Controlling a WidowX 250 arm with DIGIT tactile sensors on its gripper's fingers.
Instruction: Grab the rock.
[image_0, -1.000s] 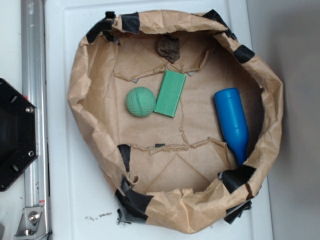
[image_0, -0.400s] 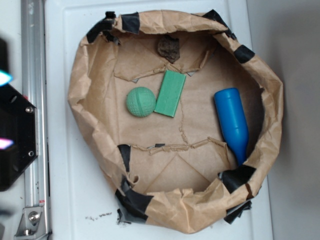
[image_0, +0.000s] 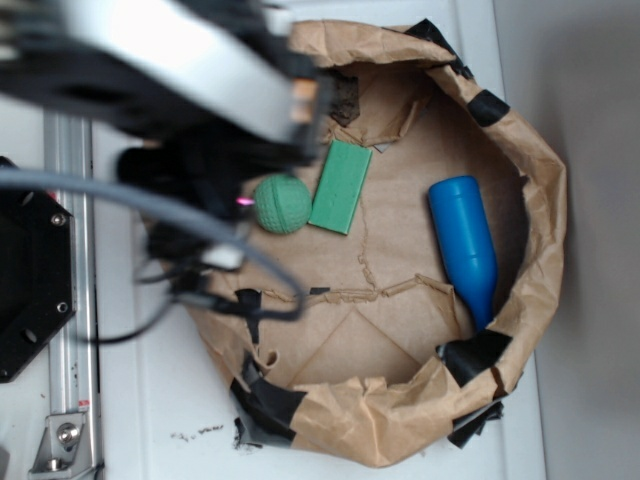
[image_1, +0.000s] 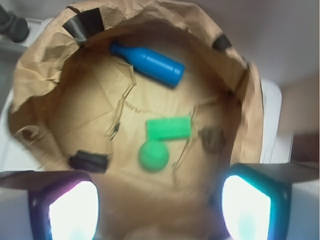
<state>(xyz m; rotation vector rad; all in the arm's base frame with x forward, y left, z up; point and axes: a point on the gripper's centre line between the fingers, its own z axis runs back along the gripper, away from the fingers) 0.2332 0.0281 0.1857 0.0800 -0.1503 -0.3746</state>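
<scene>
The rock (image_1: 213, 140) is a small dark lump lying on the brown paper near the bowl's wall, to the right of the green block (image_1: 168, 128) and apart from it. In the exterior view only a dark bit of the rock (image_0: 346, 98) shows beside my blurred arm (image_0: 190, 70). My gripper (image_1: 159, 207) is open, its two lit fingertips wide apart with nothing between them. It hovers over the bowl's near side, well short of the rock. The green ball (image_1: 153, 157) lies closest to the gripper.
A crumpled brown paper bowl (image_0: 530, 170) with black tape patches holds everything. A blue bottle (image_0: 465, 245) lies at its right side, and the green block (image_0: 340, 187) touches the green ball (image_0: 282, 204). A metal rail (image_0: 70, 300) runs along the left.
My arm has swept in from the left and now covers the bowl's upper left rim. The rock, ball, block and bottle have not moved.
</scene>
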